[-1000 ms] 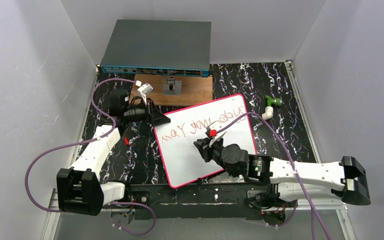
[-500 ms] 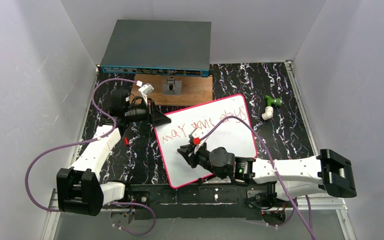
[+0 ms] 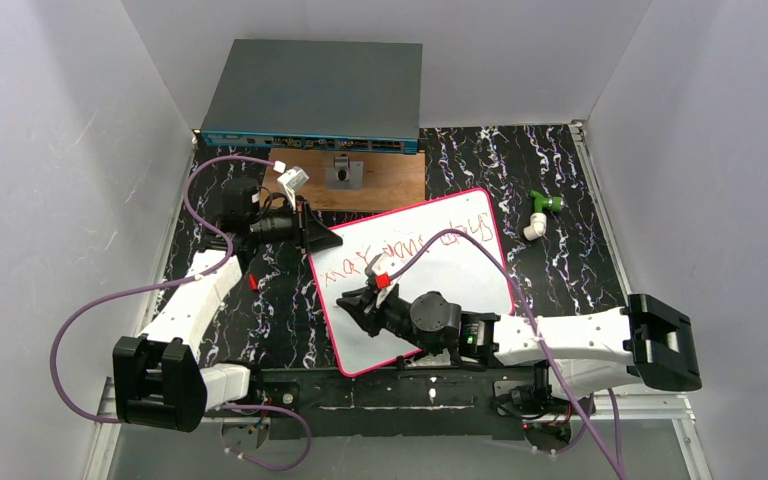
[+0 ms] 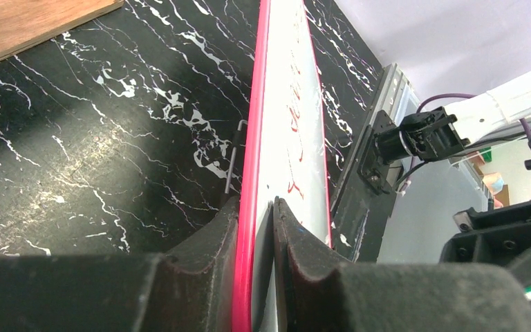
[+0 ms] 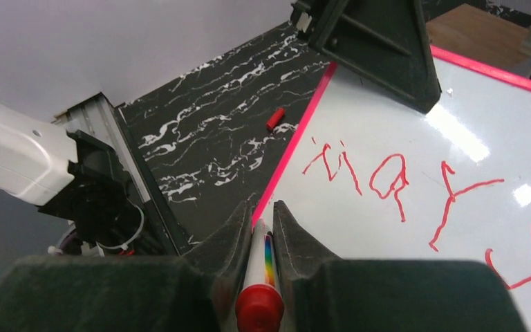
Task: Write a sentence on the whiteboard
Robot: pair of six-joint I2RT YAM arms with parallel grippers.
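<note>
On a black marbled counter, the whiteboard lies askew, its far edge touching a wooden board. The left end effector is clenched on the whiteboard's pink rim at its far left corner. The right end effector grasps a red-ended marker, tip pointed at the whiteboard's left edge. The sentence runs in one wobbly red line along the whiteboard's far side.

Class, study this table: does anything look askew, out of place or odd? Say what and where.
The whiteboard lies askew, turned at an angle to the edges of the table, one corner clamped in the left gripper. A small red piece, perhaps a cap, lies loose on the table left of it.
</note>
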